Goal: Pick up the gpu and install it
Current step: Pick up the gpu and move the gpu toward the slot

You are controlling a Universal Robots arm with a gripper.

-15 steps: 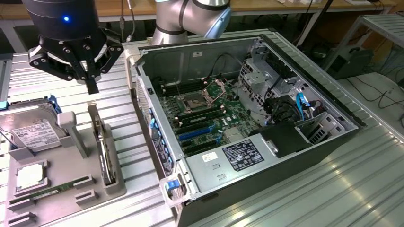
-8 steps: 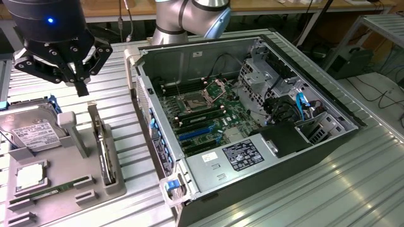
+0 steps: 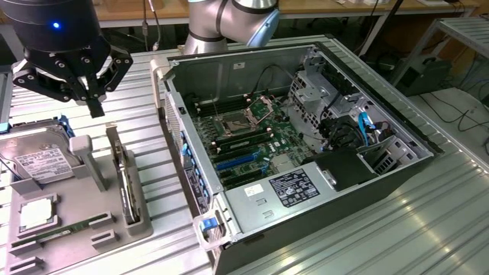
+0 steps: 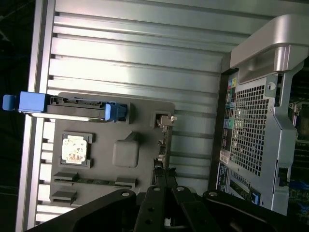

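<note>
Gpu stands on edge in a grey holder; the empty end effector, pressed together nearby, could topple it if lowered without spreading.

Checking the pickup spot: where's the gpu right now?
On the exterior view's left, the gpu stands on edge in the grey holder, between the hard drive and the open computer case.

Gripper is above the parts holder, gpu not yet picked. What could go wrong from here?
The gpu stands on edge in a narrow slot of the grey holder, beside an upright post; a gripper descending off-line might strike the post or tip the card. The open computer case wall stands close beside the holder, so a carried card could clip it.
</note>
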